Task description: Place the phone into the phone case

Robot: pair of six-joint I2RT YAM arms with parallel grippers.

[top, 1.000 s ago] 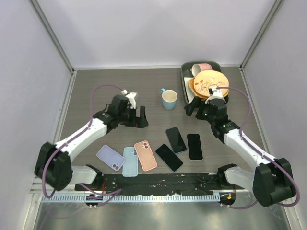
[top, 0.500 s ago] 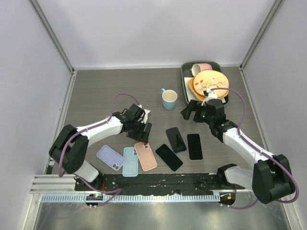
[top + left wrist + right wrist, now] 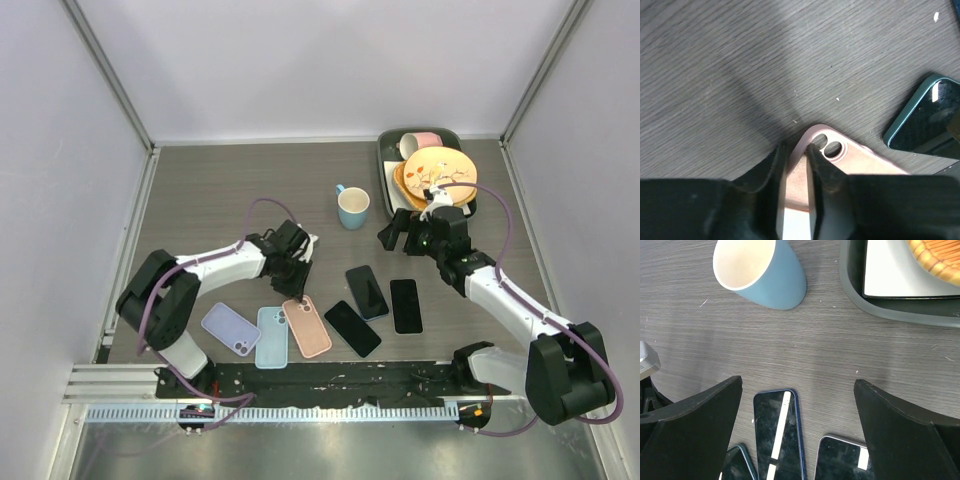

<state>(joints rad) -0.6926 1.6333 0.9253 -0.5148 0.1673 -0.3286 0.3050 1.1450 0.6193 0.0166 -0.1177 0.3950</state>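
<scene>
Three phone cases lie side by side near the front: lilac (image 3: 231, 328), light blue (image 3: 271, 336) and pink (image 3: 305, 325). My left gripper (image 3: 297, 290) is down at the pink case's (image 3: 865, 160) camera-hole corner. In the left wrist view the left gripper (image 3: 796, 146) is shut on the case's side wall, one finger outside and one inside. Three dark phones lie to the right: a teal-edged one (image 3: 352, 327), a blue-edged one (image 3: 367, 291) and a black one (image 3: 405, 305). My right gripper (image 3: 400, 232) hovers wide open behind them, holding nothing (image 3: 799, 381).
A blue mug (image 3: 352, 207) stands behind the phones, also in the right wrist view (image 3: 760, 270). At the back right, a dark tray (image 3: 385, 170) holds a patterned plate (image 3: 435, 175) and a pink cup (image 3: 422, 141). Walls enclose the table's left, right and back.
My left gripper came forward and down from beside the mug to the pink case and narrowed from wide open onto its rim. The right gripper shifted slightly left and stayed open.
</scene>
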